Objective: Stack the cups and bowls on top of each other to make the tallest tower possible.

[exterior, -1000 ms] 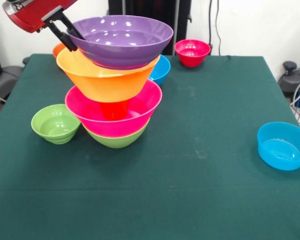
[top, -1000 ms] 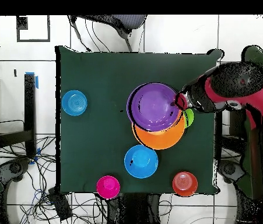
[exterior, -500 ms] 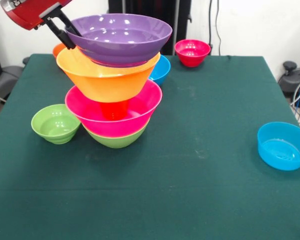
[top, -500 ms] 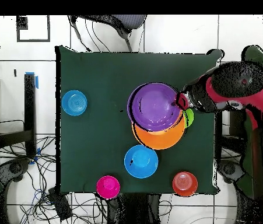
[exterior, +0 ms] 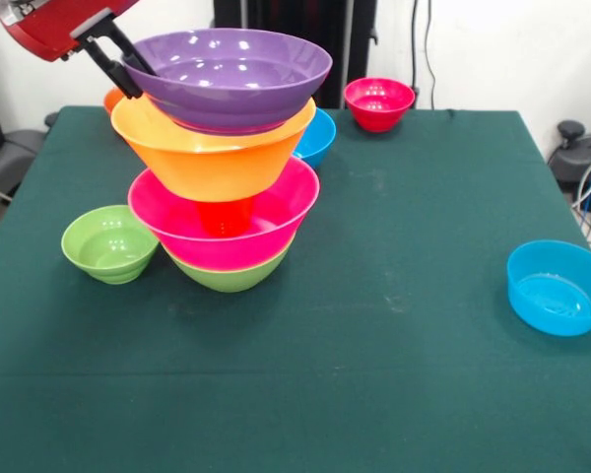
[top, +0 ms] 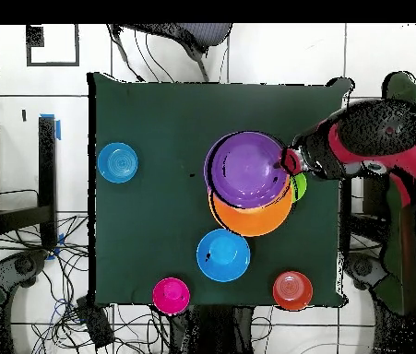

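Jaws pinching glossy purple bowl (exterior: 229, 78) rim, bowl over orange bowl (exterior: 209, 156), orange cup (exterior: 224, 216) inside pink bowl (exterior: 238, 232), green bowl (exterior: 229, 275) lowest.

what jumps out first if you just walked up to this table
The tower on the green table: a green bowl lowest, then pink with an orange cup in it, then a large orange bowl and a tilted purple bowl on top. The gripper clamps the purple bowl's rim at the top left of the front view. A lone blue bowl sits far off at that view's right edge.
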### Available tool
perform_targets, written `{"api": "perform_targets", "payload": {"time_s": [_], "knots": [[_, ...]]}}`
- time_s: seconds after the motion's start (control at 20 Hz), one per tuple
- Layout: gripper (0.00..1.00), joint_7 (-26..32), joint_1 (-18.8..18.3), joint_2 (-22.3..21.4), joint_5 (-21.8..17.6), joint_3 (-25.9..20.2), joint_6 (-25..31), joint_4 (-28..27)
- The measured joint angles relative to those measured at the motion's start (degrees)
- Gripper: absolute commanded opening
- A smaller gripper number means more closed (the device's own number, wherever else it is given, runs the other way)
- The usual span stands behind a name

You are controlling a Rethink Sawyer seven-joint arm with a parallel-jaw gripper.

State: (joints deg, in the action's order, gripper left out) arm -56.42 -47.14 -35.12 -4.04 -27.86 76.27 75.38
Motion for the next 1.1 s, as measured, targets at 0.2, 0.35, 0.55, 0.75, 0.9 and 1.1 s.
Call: {"api": "perform_targets", "payload": {"time_s": [0.2,0.35,0.55,0.75,0.9,1.1], "knots": [[0.0,0.0,-0.4,0.0,-0.2,0.0,0.0,0.0],[0.0,0.0,-0.6,0.0,-0.4,0.0,0.0,0.0],[0.0,0.0,-0.7,0.0,-0.4,0.0,0.0,0.0],[0.0,0.0,-0.7,0.1,-0.4,0.0,0.0,0.0],[0.0,0.0,-0.7,0.1,-0.4,0.0,0.0,0.0],[0.0,0.0,-0.7,0.1,-0.4,0.0,0.0,0.0]]}}
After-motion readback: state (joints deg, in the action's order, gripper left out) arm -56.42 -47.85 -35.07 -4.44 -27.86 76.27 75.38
